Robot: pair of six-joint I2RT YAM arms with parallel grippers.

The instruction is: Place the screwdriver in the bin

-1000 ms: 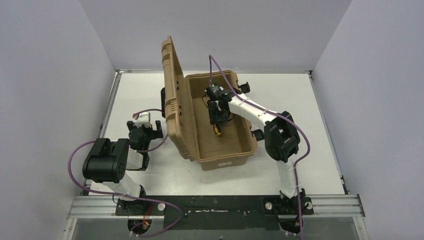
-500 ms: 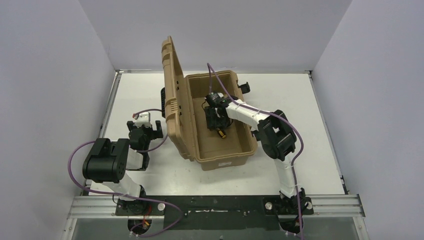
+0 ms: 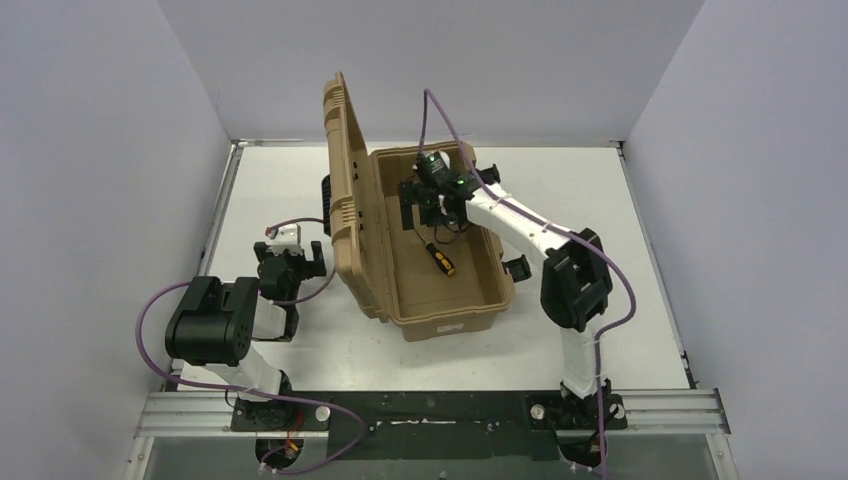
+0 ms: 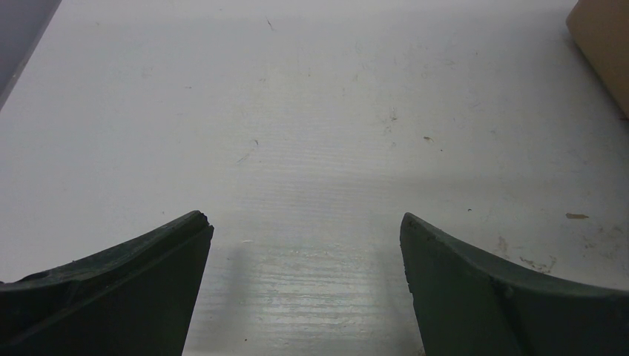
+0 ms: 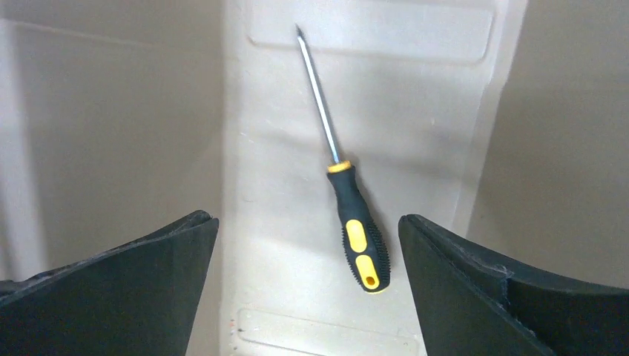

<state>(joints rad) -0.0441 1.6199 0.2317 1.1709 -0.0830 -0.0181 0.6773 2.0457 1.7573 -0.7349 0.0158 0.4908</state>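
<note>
- The screwdriver (image 3: 441, 258) lies flat on the floor of the bin (image 3: 452, 318), about midway along it, with the tip toward the far end and the handle toward the near end.
- In the right wrist view nothing touches it. It rests free between the bin's side walls, its whole length in sight.
- The right claw (image 3: 428, 207) hangs over the far part of the bin's inside. Its jaws are spread wide and hold nothing, and they are apart from the screwdriver.
- The left claw (image 3: 289, 263) sits low over the bench (image 4: 311, 111), left of the bin. It too is spread wide and empty, with only a corner of the bin at the edge of its view.
- The lid (image 3: 343, 170) stands upright along the bin's left side.
- Judged from this, the placing looks done, since the screwdriver is inside and released.
- What seems left is small: the right arm should lift clear of the bin without brushing its walls. The task asks for nothing about the lid.
</note>
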